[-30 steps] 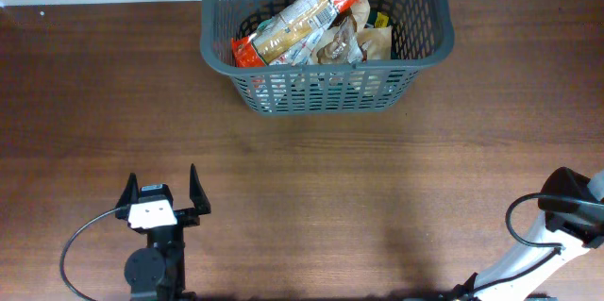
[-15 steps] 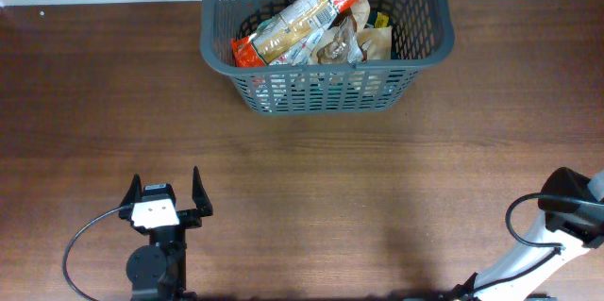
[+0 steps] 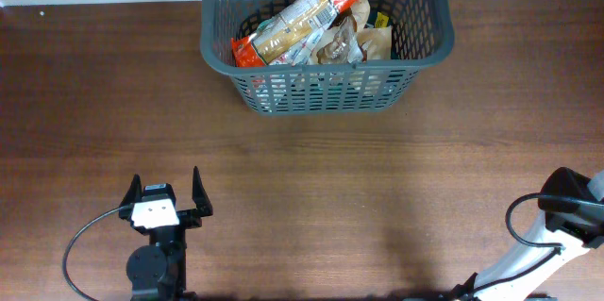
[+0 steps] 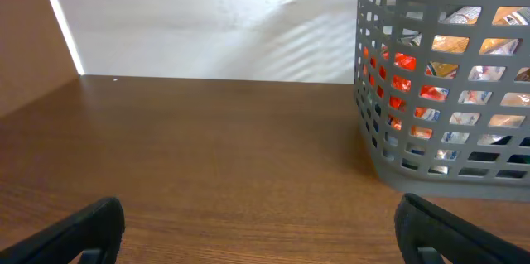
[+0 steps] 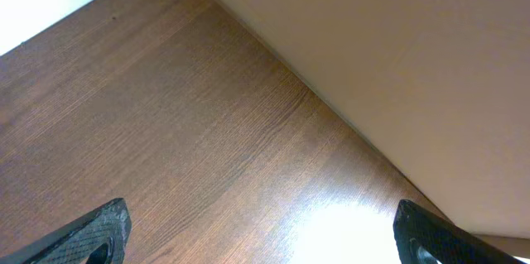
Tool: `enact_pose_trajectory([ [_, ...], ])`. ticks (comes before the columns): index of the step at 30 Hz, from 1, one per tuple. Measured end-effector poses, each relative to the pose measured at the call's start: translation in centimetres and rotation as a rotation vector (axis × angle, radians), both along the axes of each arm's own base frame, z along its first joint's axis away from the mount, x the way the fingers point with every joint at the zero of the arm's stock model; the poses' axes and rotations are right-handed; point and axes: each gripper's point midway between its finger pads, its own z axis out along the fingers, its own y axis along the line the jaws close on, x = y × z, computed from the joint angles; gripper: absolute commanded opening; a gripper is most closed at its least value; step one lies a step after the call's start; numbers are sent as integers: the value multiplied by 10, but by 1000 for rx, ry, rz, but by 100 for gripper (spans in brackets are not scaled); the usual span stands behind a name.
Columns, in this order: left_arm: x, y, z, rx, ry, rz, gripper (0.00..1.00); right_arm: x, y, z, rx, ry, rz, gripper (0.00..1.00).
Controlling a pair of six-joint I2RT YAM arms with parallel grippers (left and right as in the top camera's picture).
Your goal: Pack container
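Down at the near left, the left gripper [image 3: 163, 186] sits low over the dark brown wooden table [image 3: 85, 103], jaws spread wide with nothing between them. Its wrist view shows the black fingertips [image 4: 83, 231] at the frame's lower corners. Well apart from it, at the far edge and right of centre, stands the large dark grey slotted plastic basket [image 3: 326, 93]. It holds a long orange-and-clear pasta packet [image 3: 293, 23] propped on tan and yellow packets [image 3: 354, 41]. At the near right corner sits the right arm [image 3: 566, 209]; the right gripper [image 5: 261, 235] also has its jaws apart, empty, facing the table's wood grain. Every packet I can see lies in the basket, so packing looks finished and the step seems to be parking. Doing it well means holding both arms still and away from the basket's walls, jaws apart, so nothing nudges it.
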Motion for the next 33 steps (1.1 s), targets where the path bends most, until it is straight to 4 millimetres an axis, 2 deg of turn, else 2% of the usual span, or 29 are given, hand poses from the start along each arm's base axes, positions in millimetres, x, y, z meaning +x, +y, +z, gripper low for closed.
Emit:
enact_pose_trajectory([
  [13,0,0,0,0,0,0,99,-1,1,1,-1,-3,0,99],
  [16,0,0,0,0,0,0,99,-5,3,10,-12,-20,0,99],
  [19,0,0,0,0,0,0,99,-18,12,33,-40,-69,3,99],
  [23,0,0,0,0,0,0,99,-45,38,78,-98,-172,26,99],
  [26,0,0,0,0,0,0,99,-67,74,110,-133,-251,86,99],
  [28,0,0,0,0,0,0,99,-82,101,122,-137,-279,143,99],
  [31,0,0,0,0,0,0,99,-100,123,126,-136,-295,191,99],
  [33,0,0,0,0,0,-1,99,-110,129,123,-135,-296,199,99],
])
